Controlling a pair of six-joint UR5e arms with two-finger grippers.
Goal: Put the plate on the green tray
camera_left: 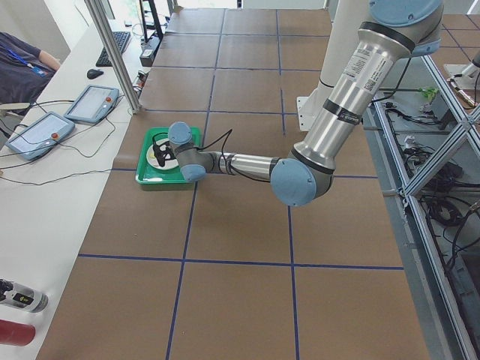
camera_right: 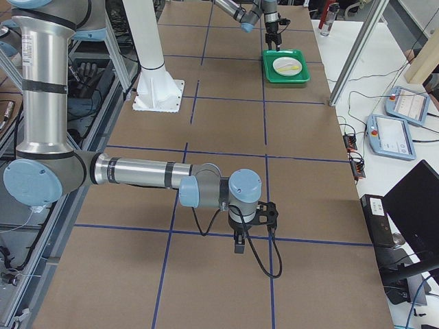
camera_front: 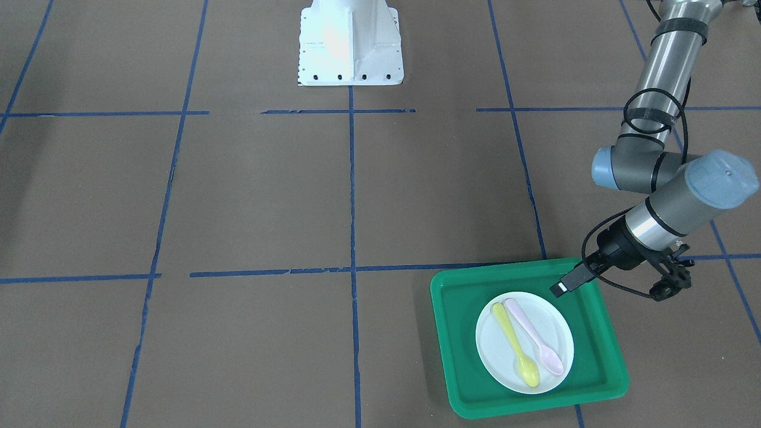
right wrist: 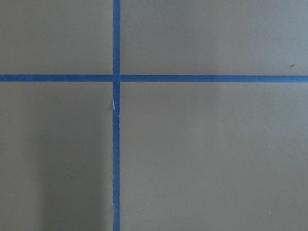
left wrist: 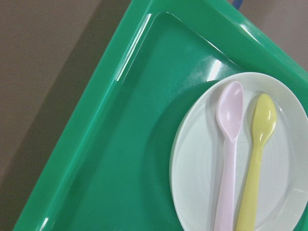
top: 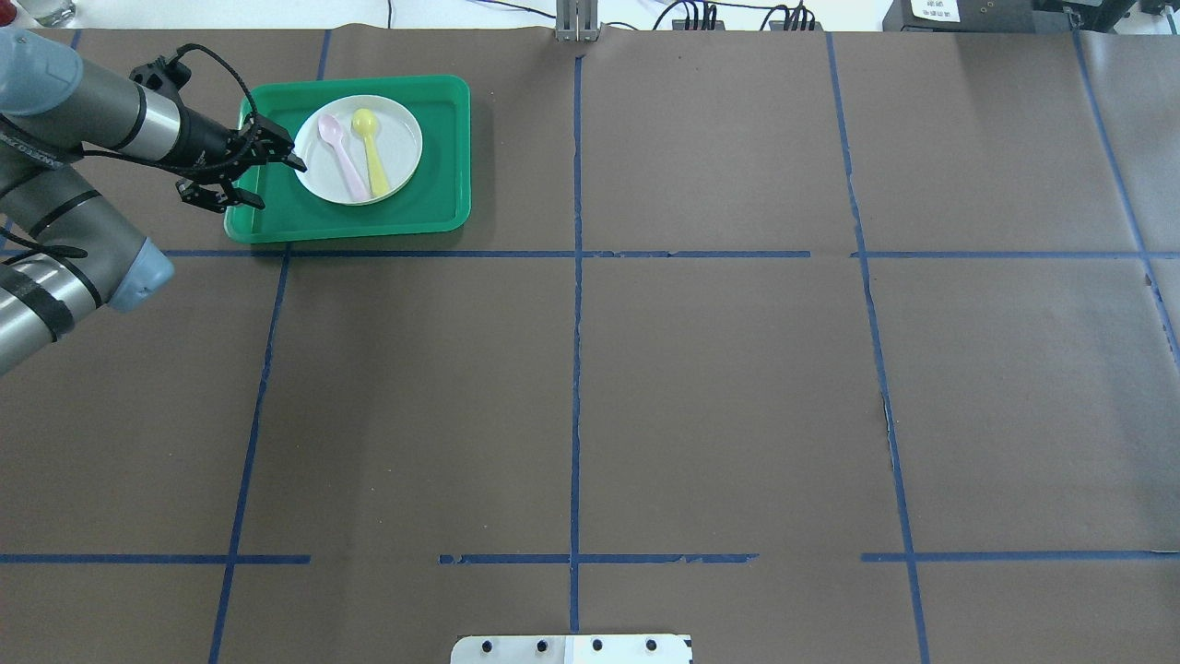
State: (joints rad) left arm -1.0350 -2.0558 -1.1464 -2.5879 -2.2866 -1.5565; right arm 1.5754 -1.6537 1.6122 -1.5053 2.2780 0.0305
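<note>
The white plate (top: pixel 392 138) lies flat inside the green tray (top: pixel 433 212) at the table's far left; it also shows in the front-facing view (camera_front: pixel 553 333) and the left wrist view (left wrist: pixel 284 192). A pink spoon (top: pixel 341 152) and a yellow spoon (top: pixel 371 148) lie on the plate. My left gripper (top: pixel 277 184) is open and empty over the tray's left side, one fingertip (camera_front: pixel 560 289) close to the plate's rim. My right gripper (camera_right: pixel 237 240) hangs low over bare table far from the tray; I cannot tell whether it is open or shut.
The tray's left rim (camera_front: pixel 612 333) lies under my left wrist. The robot's white base (camera_front: pixel 349 44) stands at the table's middle edge. Blue tape lines (right wrist: pixel 115 115) cross the brown table. Operator pendants (camera_left: pixel 94 101) lie on a side desk beyond the tray.
</note>
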